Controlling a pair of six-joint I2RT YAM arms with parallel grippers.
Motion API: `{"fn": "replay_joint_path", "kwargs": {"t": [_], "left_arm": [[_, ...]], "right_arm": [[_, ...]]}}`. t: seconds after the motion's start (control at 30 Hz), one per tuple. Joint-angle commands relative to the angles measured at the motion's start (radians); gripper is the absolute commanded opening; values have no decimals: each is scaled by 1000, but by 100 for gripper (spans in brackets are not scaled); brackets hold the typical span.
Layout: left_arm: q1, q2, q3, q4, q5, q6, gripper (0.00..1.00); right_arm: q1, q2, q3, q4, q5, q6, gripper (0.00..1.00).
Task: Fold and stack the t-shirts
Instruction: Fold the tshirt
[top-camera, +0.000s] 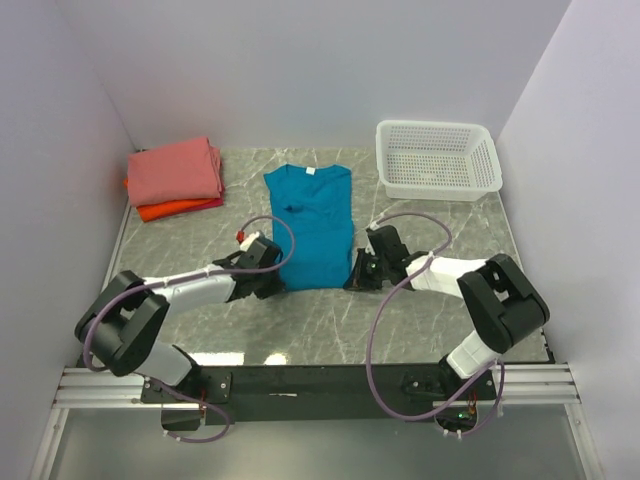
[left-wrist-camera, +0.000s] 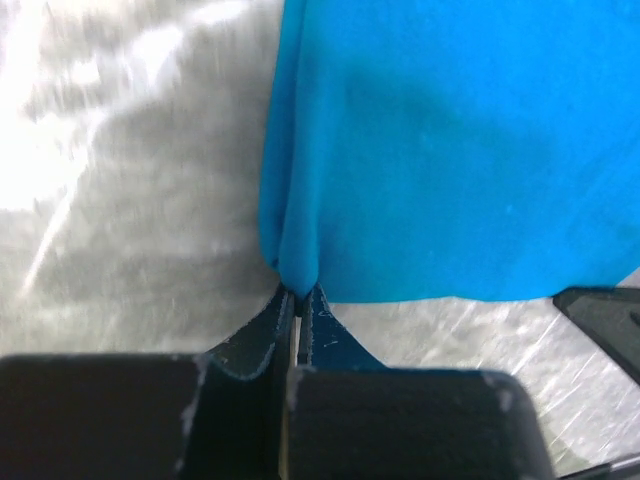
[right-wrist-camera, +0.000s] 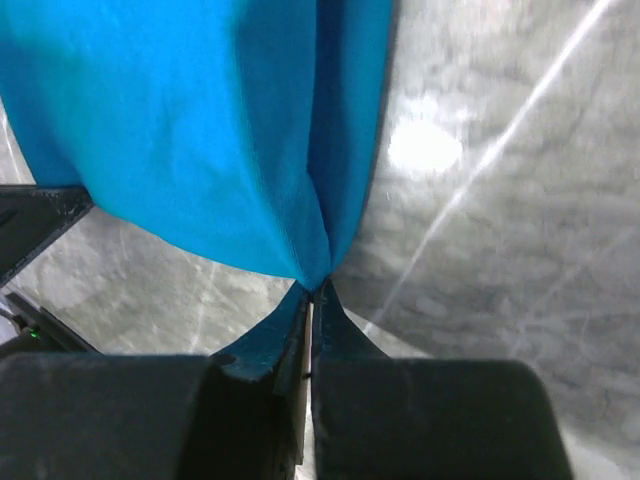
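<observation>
A teal-blue t-shirt (top-camera: 312, 225) lies flat in the middle of the marble table, sleeves folded in, collar at the far end. My left gripper (top-camera: 278, 283) is shut on its near left hem corner; the left wrist view shows the blue cloth (left-wrist-camera: 450, 150) pinched at the fingertips (left-wrist-camera: 275, 315). At the near right corner my right gripper (top-camera: 355, 282) is shut on the hem too, cloth (right-wrist-camera: 200, 130) bunched at its tips. A stack of folded t-shirts (top-camera: 175, 175), salmon-pink over red and orange, sits far left.
A white plastic mesh basket (top-camera: 437, 160) stands at the far right corner. White walls close in the table on three sides. Purple cables loop over both arms. The other gripper's dark tip (left-wrist-camera: 605, 310) shows at the right edge of the left wrist view.
</observation>
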Motion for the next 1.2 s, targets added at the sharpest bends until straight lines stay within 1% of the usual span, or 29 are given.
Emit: {"fn": "replay_joint_path", "kwargs": {"t": [0.0,0.07,0.1,0.13,0.17,0.23,0.3,0.33,0.37,0.4,0.43,0.5,0.57,0.6,0.63,0.67,0.7,0.73,0.8,0.87,0.9,0.93,0.97,1.0,1.03,1.17], "left_arm": [[-60,-47,-78,-84,-57,-26,1],[-113,-97,-103,-121,-73,-63,1],[-132,-116,-112,-142,-77,-80,1],[-170,-136,-134,-171,-81,-100,1],[-193,-180,-148,-194,-95,-147,1],[-250,-228,-195,-254,-84,-224,1],[-288,-311,-217,-298,-55,-276,1],[-340,-341,-227,-350,-54,-307,1],[-366,-404,-230,-377,-55,-360,1],[-390,-435,-229,-394,-66,-380,1],[-422,-490,-218,-420,-72,-399,1],[-434,-533,-170,-431,-98,-388,1],[-436,-566,-119,-452,-138,-350,1],[-436,-570,-62,-464,-162,-335,1],[-436,-566,-33,-499,-219,-318,1],[-436,-563,-5,-521,-254,-313,1],[-434,-557,47,-539,-282,-307,1],[-433,-540,71,-559,-349,-307,1],[-414,-520,139,-578,-399,-284,1],[-359,-486,174,-556,-448,-218,1],[-330,-475,200,-499,-446,-188,1],[-256,-451,211,-460,-436,-108,1],[-214,-434,220,-423,-384,-73,1],[-172,-416,246,-353,-359,-36,1],[-110,-376,266,-337,-342,12,1],[-34,-264,384,-291,-350,98,1]], "right_arm": [[30,-70,-54,-21,11,-7,0],[49,-109,-102,-38,6,-10,0],[58,-153,-119,-62,5,-7,0],[84,-178,-157,-76,5,-2,0],[98,-204,-179,-90,18,7,0],[150,-284,-246,-127,22,45,0],[190,-371,-287,-166,22,108,0],[205,-403,-323,-176,20,130,0],[240,-436,-335,-182,17,150,0],[253,-497,-344,-193,11,182,0],[258,-525,-350,-202,0,190,0],[261,-604,-331,-258,11,181,0],[261,-640,-262,-309,61,155,0],[255,-663,-231,-367,84,120,0],[250,-667,-169,-393,139,103,0],[242,-671,-138,-413,156,87,0],[207,-668,-111,-433,167,60,0],[187,-663,-66,-432,167,47,0],[115,-642,-27,-409,158,18,0],[74,-614,34,-385,131,-8,0],[60,-577,60,-377,129,-34,0],[38,-557,120,-375,130,-52,0],[28,-536,152,-377,146,-63,0],[15,-490,185,-387,141,-88,0],[-6,-467,243,-389,131,-102,0],[-66,-359,366,-384,83,-134,0]]}}
